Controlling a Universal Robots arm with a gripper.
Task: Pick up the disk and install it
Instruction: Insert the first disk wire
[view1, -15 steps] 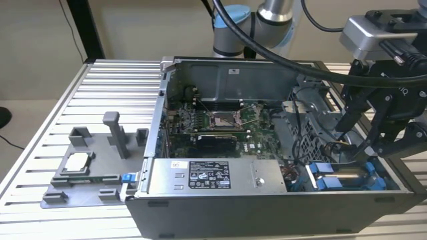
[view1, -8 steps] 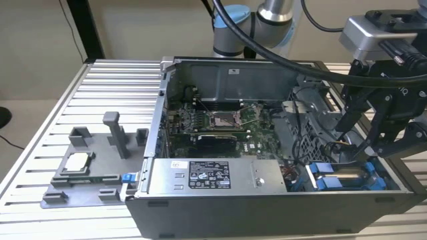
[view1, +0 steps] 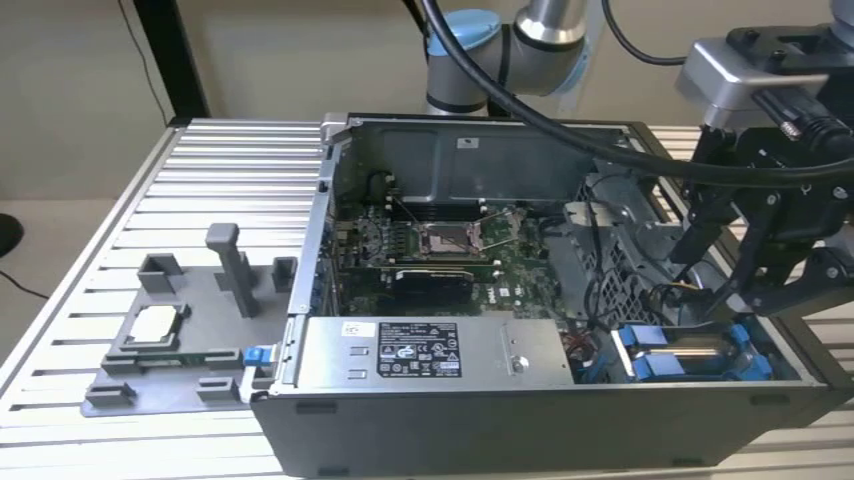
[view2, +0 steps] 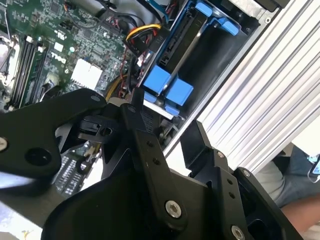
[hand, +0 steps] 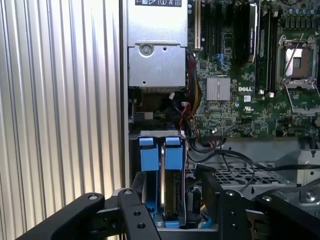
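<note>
First wrist view: disk (hand: 163, 180) edge-on inside case (hand: 123, 100).

Silver-grey disk (view1: 697, 358), bright blue bracket (view1: 653, 366)

Setting: a robotics lab or test workshop. Indicators: a desk (view1: 214, 170) built of ribbed aluminium profile; an opened computer case (view1: 534, 425) on it, with its circuit board (view1: 441, 240) exposed; a grey parts holder (view1: 174, 350) toward the exterior view's left; a robot arm (view1: 514, 45) rising behind the case.
</note>
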